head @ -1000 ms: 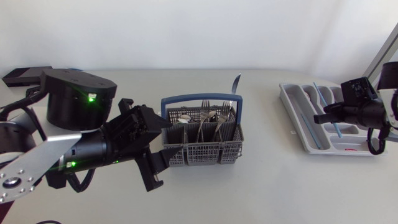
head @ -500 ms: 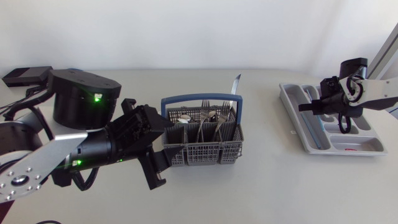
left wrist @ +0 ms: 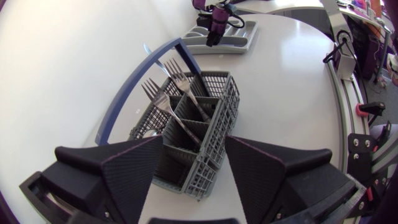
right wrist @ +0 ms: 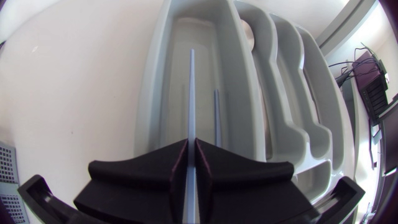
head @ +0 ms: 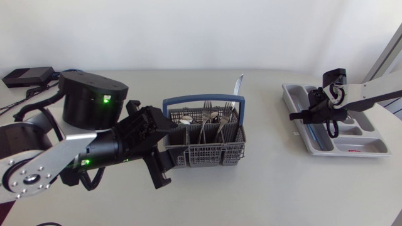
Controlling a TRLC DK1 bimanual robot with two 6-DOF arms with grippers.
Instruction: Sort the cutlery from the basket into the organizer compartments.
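Observation:
The grey mesh basket (head: 207, 154) with a blue handle holds forks, spoons and an upright knife (head: 237, 85). My left gripper (head: 155, 145) is open at its left end. In the left wrist view the basket's near corner (left wrist: 199, 143) sits between the wide-spread fingers (left wrist: 124, 171). The grey organizer (head: 352, 149) lies at the right. My right gripper (head: 312, 115) hangs over its long leftmost compartment (right wrist: 168, 81), shut on a thin blue utensil (right wrist: 190, 93) that points along that compartment.
A second thin blue utensil (right wrist: 216, 118) lies in the same long compartment. The organizer's other compartments (right wrist: 280, 93) lie beside it. A flat black box (head: 25, 76) sits at the back left, near my left arm's bulky black base (head: 88, 97).
My right arm has swung left from the organizer's right side to over its leftmost compartment, carrying the blue utensil. My left arm has shifted slightly toward the basket.

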